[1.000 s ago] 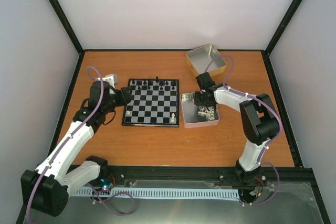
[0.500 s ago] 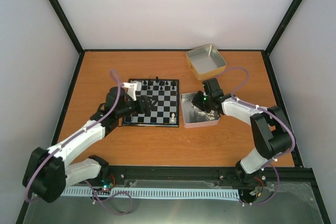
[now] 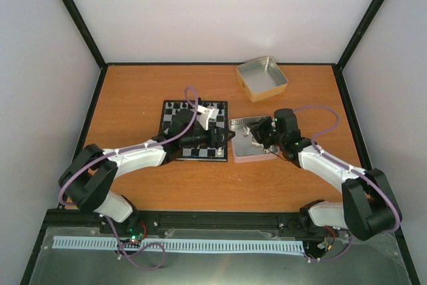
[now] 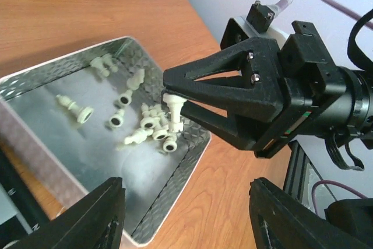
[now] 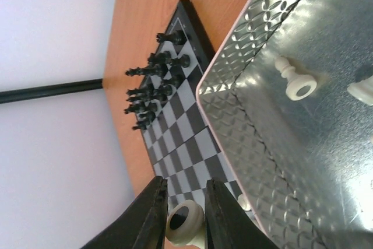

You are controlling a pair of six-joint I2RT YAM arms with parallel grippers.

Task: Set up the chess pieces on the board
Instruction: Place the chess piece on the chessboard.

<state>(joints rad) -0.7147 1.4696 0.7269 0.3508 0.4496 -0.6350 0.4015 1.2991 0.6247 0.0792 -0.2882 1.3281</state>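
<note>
Right fingers (image 4: pixel 256 94) pinch one cream piece (image 4: pixel 173 109) at their tips, held clear above the tin (image 4: pixel 58 65). Its felt-ringed base shows between them in my right wrist view.

Loose cream pieces (image 4: pixel 154 129) lie tipped on the tin floor, most bunched under the held one.

Left fingers (image 4: pixel 102 217) are spread wide with nothing between them. That arm stretches across the board (image 3: pixel 175 113), with its fingers at the board's right edge facing the tin.

Black pieces (image 5: pixel 154 80) stand along the board's far rows.

A second tin (image 3: pixel 270 91) sits further back on the table (image 3: pixel 133 91).
</note>
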